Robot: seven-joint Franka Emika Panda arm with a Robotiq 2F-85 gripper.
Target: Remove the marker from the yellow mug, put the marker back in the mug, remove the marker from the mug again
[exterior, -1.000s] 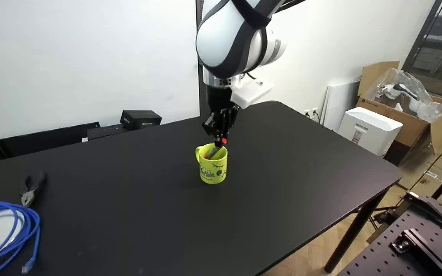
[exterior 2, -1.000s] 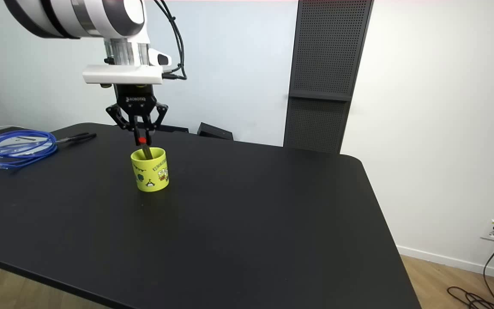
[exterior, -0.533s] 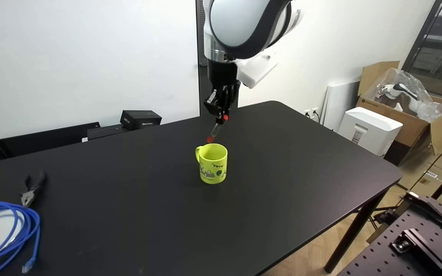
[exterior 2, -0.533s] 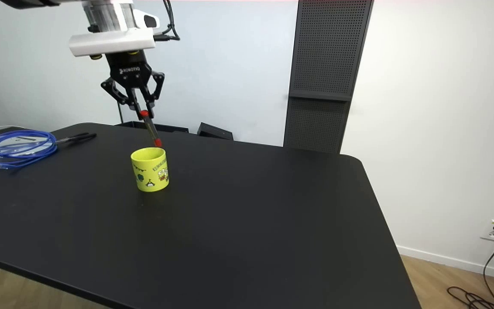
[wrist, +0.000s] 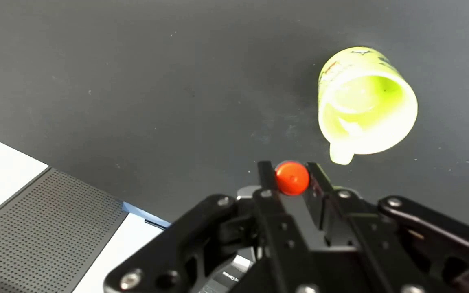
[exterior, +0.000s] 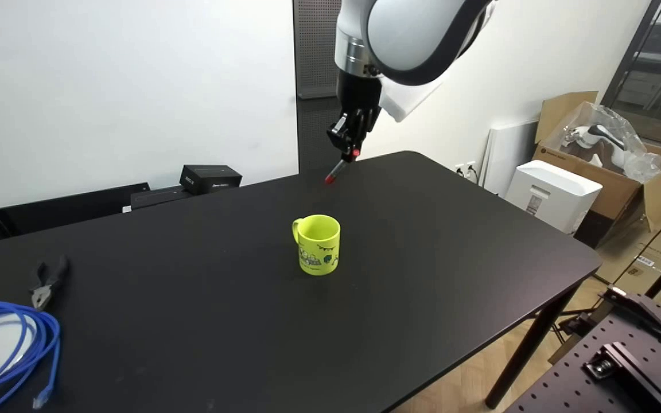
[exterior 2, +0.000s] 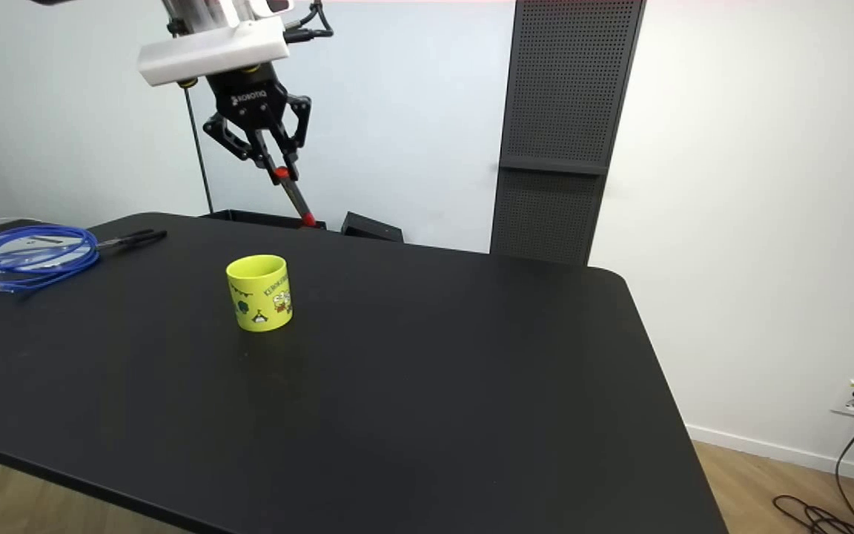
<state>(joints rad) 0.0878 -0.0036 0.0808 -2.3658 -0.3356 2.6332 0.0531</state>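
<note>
"Wrist view: the tool point(wrist: 290, 175) is grasping the marker point(wrist: 292, 179)."
"Which way is it pointing?"
"Its long axis is slanting, free red end aiming downward, above and outside the yellow mug point(exterior 2: 259, 298). I'm counting one marker, one mug."

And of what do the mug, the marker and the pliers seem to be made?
Mug: perhaps glazed ceramic, from bright highlights inside in the wrist view; plastic is possible.
Marker: probably smooth plastic; its red end looks moulded.
Pliers: likely metal, as the head is bare grey; dark handles perhaps coated.
</note>
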